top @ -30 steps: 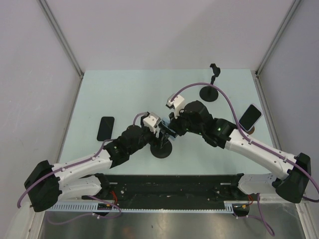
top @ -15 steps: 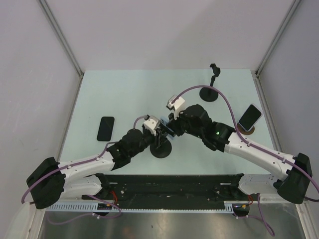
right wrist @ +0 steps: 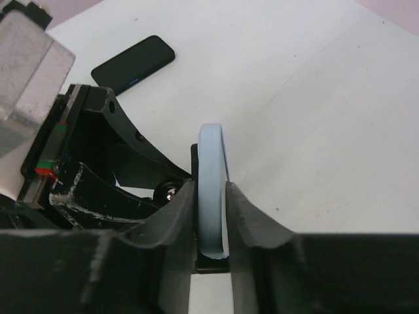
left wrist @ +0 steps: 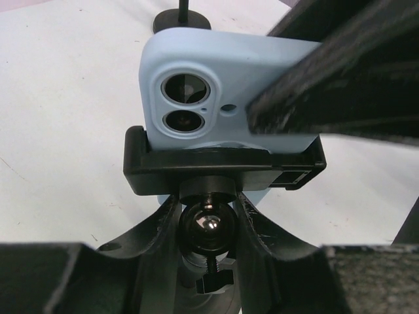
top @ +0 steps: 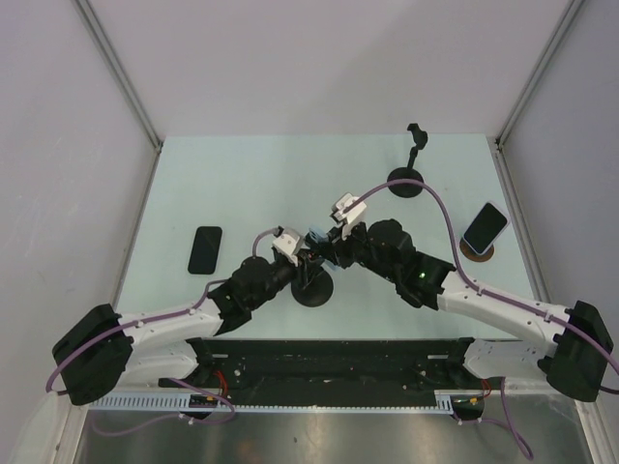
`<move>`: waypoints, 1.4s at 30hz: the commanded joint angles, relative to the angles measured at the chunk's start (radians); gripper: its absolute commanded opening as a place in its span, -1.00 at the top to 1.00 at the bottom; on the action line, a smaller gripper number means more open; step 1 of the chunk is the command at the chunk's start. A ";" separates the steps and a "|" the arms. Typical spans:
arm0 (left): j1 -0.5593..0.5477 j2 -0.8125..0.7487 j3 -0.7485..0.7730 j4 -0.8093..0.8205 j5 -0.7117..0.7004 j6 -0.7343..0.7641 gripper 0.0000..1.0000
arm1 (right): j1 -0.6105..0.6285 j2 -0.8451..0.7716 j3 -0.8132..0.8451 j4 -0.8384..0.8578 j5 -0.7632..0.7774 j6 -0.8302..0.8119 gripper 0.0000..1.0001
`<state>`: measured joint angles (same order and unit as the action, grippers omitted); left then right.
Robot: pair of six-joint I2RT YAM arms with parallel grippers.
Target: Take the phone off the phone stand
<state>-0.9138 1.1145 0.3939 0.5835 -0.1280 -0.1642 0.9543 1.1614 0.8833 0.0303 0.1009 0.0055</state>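
**Both grippers on the stand and phone, phone sits in clamp**

Pale green table (top: 242,184): near edge partly hidden by the arm bases. The left arm (top: 174,324) and right arm (top: 484,295) meet at table centre, and from above they cover most of the action.

Black phone stand with round base (top: 314,293): only the base shows in the top view. Left wrist view shows its clamp and ball joint; the lower stem is cut off.

Light blue cased phone (left wrist: 216,72): seated in the stand's clamp, back and twin lenses facing the left wrist camera. Its right part is hidden behind a dark right-gripper finger. The screen side is not visible.

Left gripper (left wrist: 208,209): jaws closed around the stand's ball joint, touching both sides.

Right gripper (right wrist: 211,190): jaws opening around the phone, one finger at each face. Contact on the left face is hard to make out.

Around:
- Flat black phone (top: 205,249) lies on the table to the left, well apart.
- Second black stand (top: 411,179) is at the far side, upright.
- Pale phone (top: 486,225) leans on a round brown disc (top: 476,251) at the right edge.
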 commanded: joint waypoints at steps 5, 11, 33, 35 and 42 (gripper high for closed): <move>0.004 -0.001 -0.056 -0.025 0.011 -0.021 0.99 | 0.014 0.035 -0.118 0.269 -0.020 -0.033 0.23; 0.004 -0.004 -0.061 -0.022 0.018 -0.017 0.99 | 0.012 0.044 -0.142 0.324 -0.053 -0.050 0.28; 0.004 -0.013 -0.059 -0.017 0.044 -0.014 0.99 | -0.037 0.061 -0.153 0.393 -0.116 -0.048 0.46; 0.004 -0.016 -0.061 -0.016 0.042 -0.014 0.99 | -0.032 0.067 -0.153 0.387 -0.112 -0.065 0.46; 0.004 -0.039 -0.063 -0.016 0.039 -0.011 0.96 | -0.022 0.077 -0.153 0.384 -0.102 -0.084 0.85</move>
<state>-0.9089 1.0920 0.3573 0.6254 -0.1127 -0.1761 0.9249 1.2232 0.7330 0.3992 0.0059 -0.0639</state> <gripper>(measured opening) 0.378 0.167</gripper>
